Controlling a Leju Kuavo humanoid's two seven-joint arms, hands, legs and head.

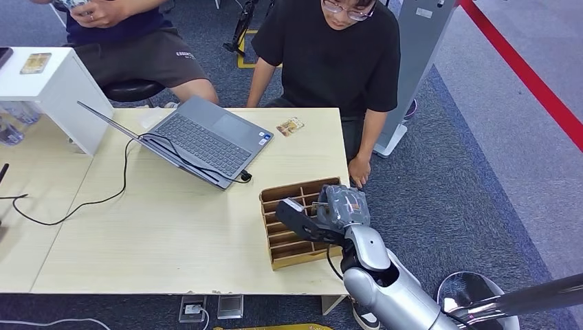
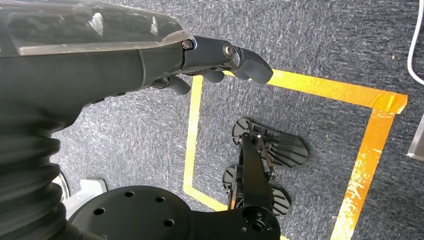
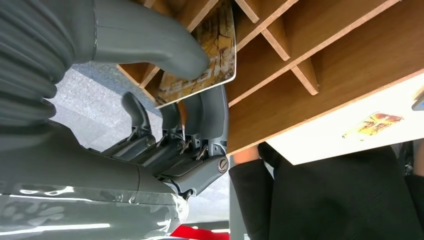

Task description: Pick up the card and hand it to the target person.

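Note:
My right hand [image 1: 337, 210] is over the wooden divided box [image 1: 278, 256] at the table's near right corner. In the right wrist view the right hand [image 3: 170, 100] pinches a brown and gold picture card [image 3: 212, 55] between its thumb and fingers, the card standing in a slot of the box [image 3: 320, 55]. Another card [image 1: 290, 126] lies flat on the table in front of the person in a black shirt [image 1: 344, 55] seated at the far side; it also shows as the loose card [image 3: 372, 125]. My left hand [image 2: 220, 60] hangs over the carpet, fingers loosely curled, holding nothing.
An open grey laptop [image 1: 199, 137] with a black cable sits mid-table. A white stand [image 1: 48, 82] with a card on top is at the far left. A second person [image 1: 124, 34] sits at the back left. The person's hand [image 1: 359, 168] hangs by the table's right edge.

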